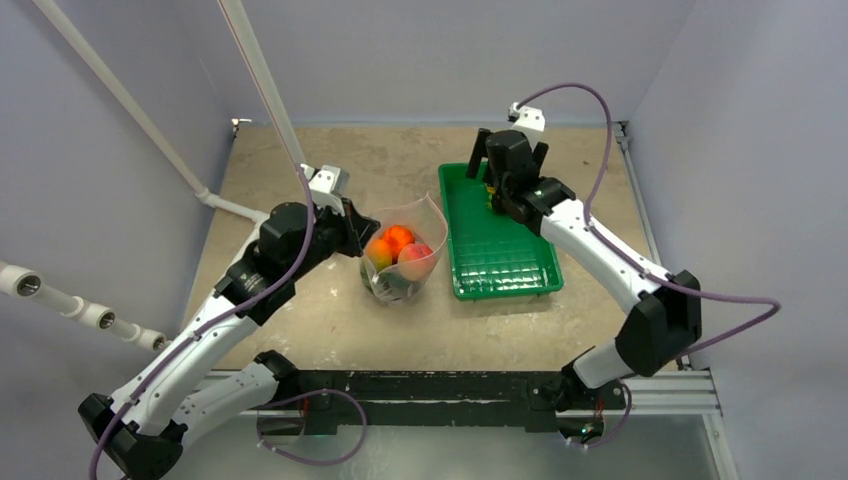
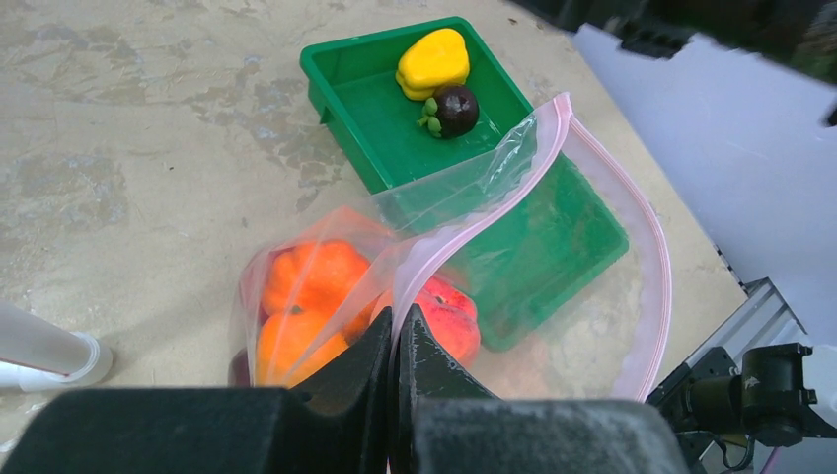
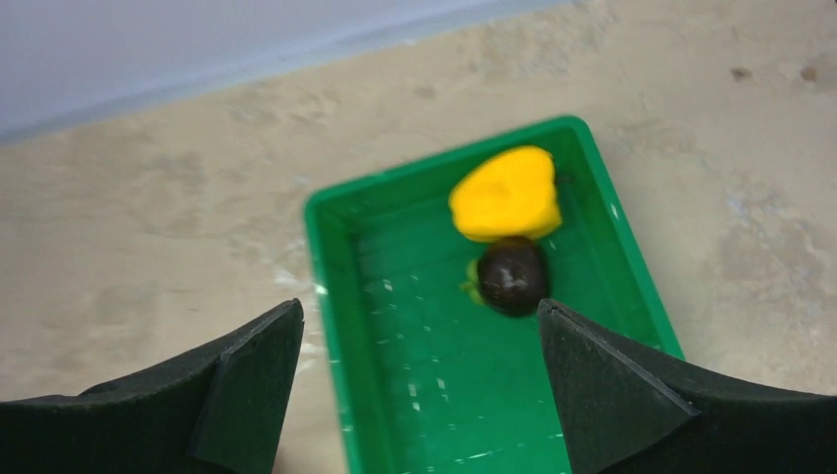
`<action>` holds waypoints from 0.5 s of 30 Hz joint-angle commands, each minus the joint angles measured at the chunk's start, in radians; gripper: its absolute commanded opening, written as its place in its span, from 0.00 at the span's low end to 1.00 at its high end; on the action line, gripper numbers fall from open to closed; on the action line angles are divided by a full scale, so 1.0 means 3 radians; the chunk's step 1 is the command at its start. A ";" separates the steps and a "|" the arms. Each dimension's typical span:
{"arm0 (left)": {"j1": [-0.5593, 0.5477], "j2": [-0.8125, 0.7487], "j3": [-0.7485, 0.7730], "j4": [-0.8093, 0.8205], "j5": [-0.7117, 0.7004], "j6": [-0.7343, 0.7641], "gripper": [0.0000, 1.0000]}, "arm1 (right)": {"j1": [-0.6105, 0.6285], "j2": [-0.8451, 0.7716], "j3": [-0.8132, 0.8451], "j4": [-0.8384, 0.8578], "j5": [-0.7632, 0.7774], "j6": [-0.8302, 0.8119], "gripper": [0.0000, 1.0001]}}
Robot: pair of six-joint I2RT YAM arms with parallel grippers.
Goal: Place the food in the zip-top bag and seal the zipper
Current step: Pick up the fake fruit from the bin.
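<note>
L gripper (image 2: 397,318), jaws pressed together on the pink zipper (image 2: 659,267) edge of the zip-top bag (image 2: 582,326), holds the bag's mouth up and open on the table (image 2: 148,148). Inside the bag: orange fruit (image 2: 311,276) and a red piece (image 2: 449,321). R gripper (image 3: 419,314), jaws wide apart w/ nothing between them, hangs over the far end of the green tray (image 3: 424,395) just beside the bag, where a yellow pepper (image 3: 505,195) and a dark purple mangosteen (image 3: 513,276) lie touching.
</note>
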 commanded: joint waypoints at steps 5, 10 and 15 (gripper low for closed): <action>0.0006 -0.0102 -0.0011 0.0036 -0.0117 0.0087 0.00 | -0.0297 0.0363 -0.0329 0.0306 0.0019 -0.0056 0.93; 0.0012 -0.0091 -0.0006 0.0025 -0.0107 0.0092 0.00 | -0.0388 0.0577 -0.0363 0.0421 -0.0102 -0.0101 0.97; 0.0010 -0.0097 -0.0003 0.0017 -0.0112 0.0098 0.00 | -0.0483 0.0809 -0.0328 0.0525 -0.0186 -0.0141 0.99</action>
